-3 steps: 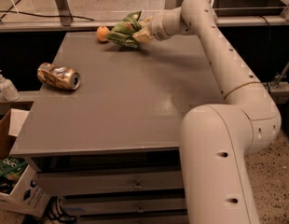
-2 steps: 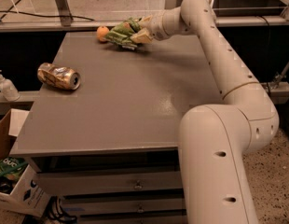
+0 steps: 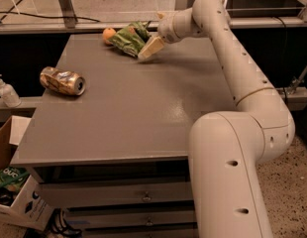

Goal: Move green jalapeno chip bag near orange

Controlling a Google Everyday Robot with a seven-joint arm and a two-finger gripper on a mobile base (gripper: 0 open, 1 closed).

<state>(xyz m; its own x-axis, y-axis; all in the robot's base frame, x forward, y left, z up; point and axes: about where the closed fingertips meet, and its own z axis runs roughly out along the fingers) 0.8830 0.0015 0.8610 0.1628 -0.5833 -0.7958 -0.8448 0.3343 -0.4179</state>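
The green jalapeno chip bag (image 3: pixel 127 37) lies on the far part of the grey table (image 3: pixel 128 108). Its left end almost touches the small round orange (image 3: pixel 109 34) at the far edge. My gripper (image 3: pixel 149 37) is at the bag's right end, low over the table, reached in from the right. It looks open: one cream finger (image 3: pixel 151 47) stands clear of the bag on the near side, and the bag's right end sits between the jaws without being pinched.
A crushed gold-brown can (image 3: pixel 62 81) lies on the table's left side. A white soap bottle (image 3: pixel 5 90) stands on a ledge to the left. A cardboard box (image 3: pixel 12 192) with packets sits on the floor at lower left. A metal rail runs behind the table.
The bag came down beside the orange and now rests on the table. The gripper has stayed at about the same height and its fingers have spread off the bag.
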